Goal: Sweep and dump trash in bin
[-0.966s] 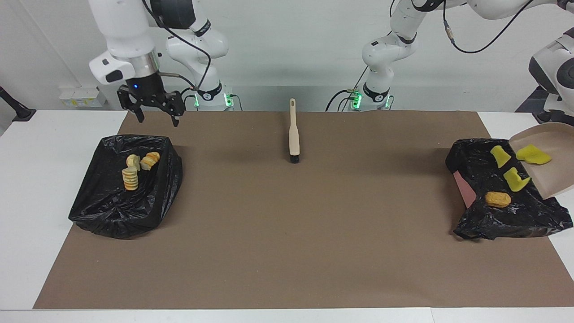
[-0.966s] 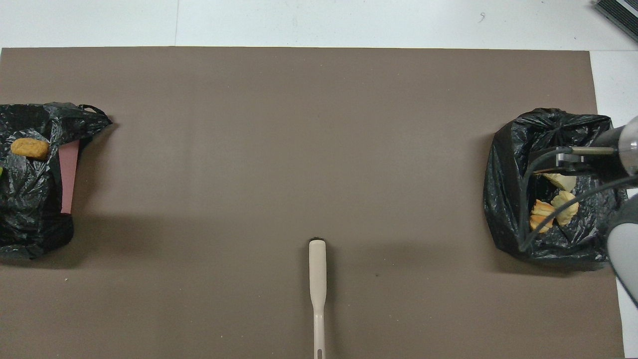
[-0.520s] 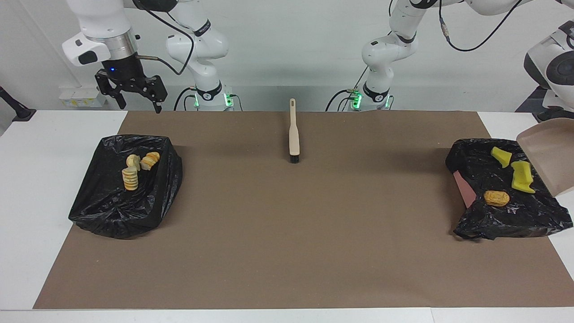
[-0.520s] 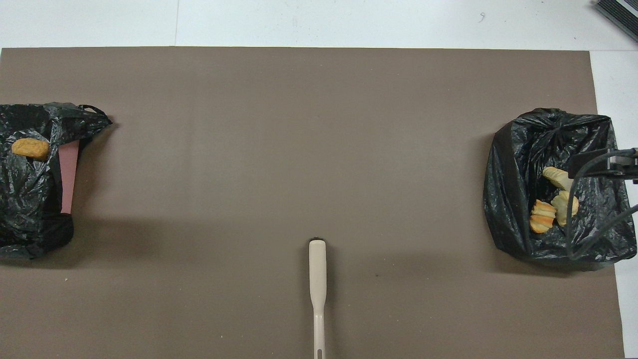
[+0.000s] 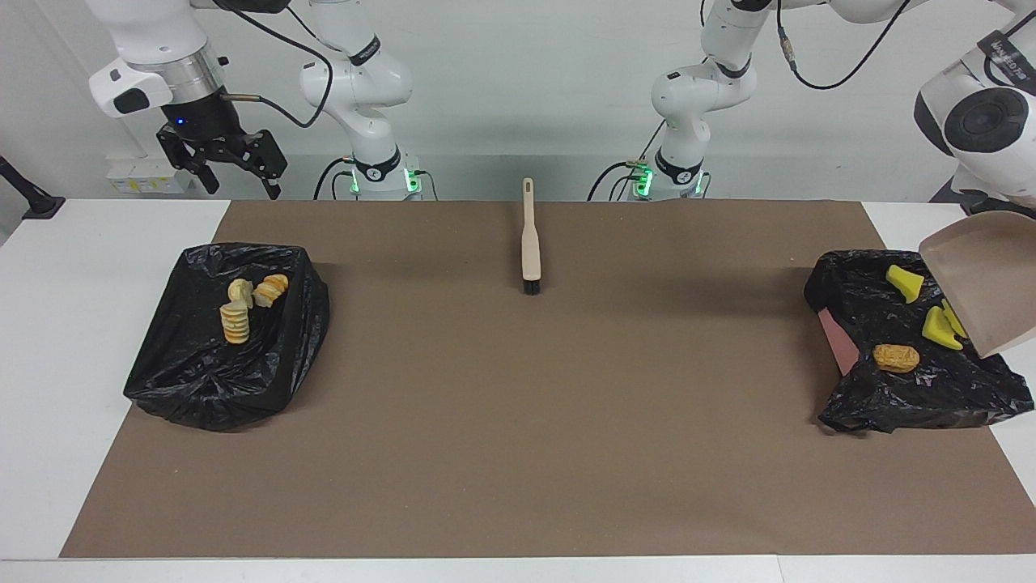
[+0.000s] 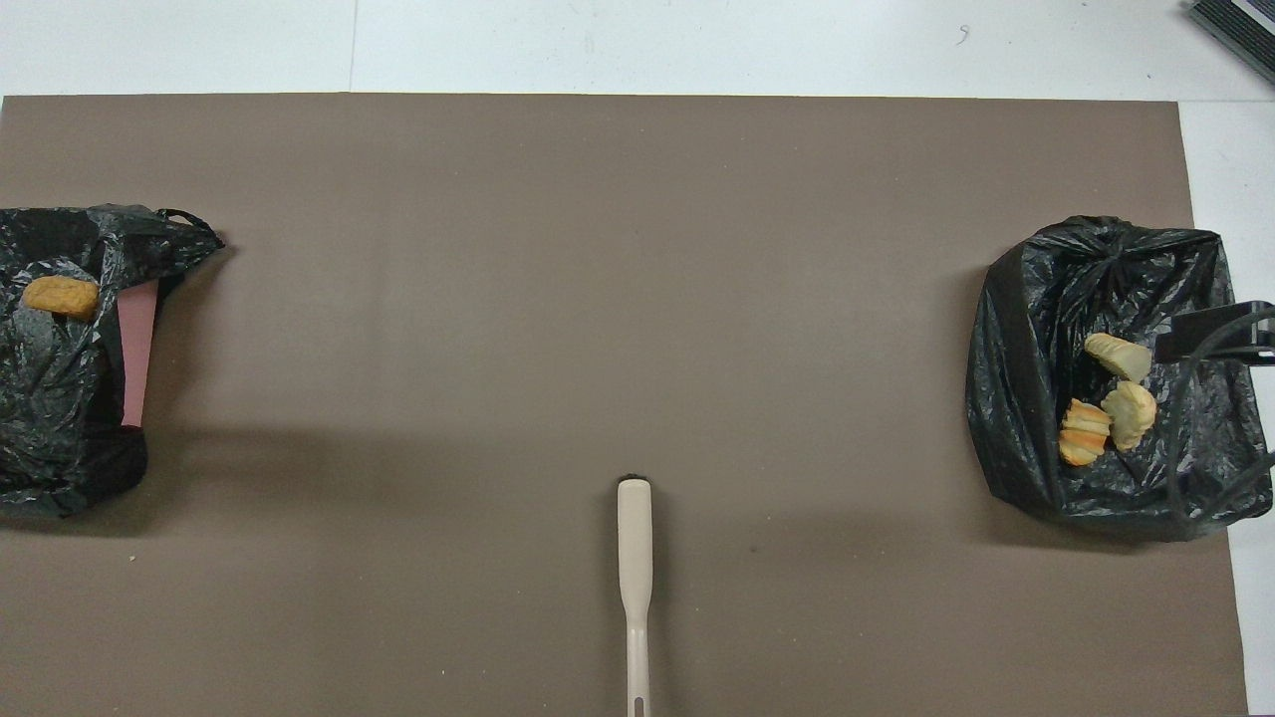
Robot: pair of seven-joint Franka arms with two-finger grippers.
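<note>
The beige dustpan hangs tilted over the black-bagged bin at the left arm's end. Its handle and my left gripper are out of frame. Bright yellow pieces and an orange-brown lump lie in that bin. My right gripper is open and empty, raised above the other bin. Three pale yellow chunks rest in that one.
The beige brush lies on the brown mat midway between the arms' bases, bristle end away from the robots. A pink wall shows where the bag has slipped on the left arm's bin.
The right gripper rose and swung outward, still above its bin. The yellow piece on the dustpan slid off into the bin below, and the pan tipped steeper.
</note>
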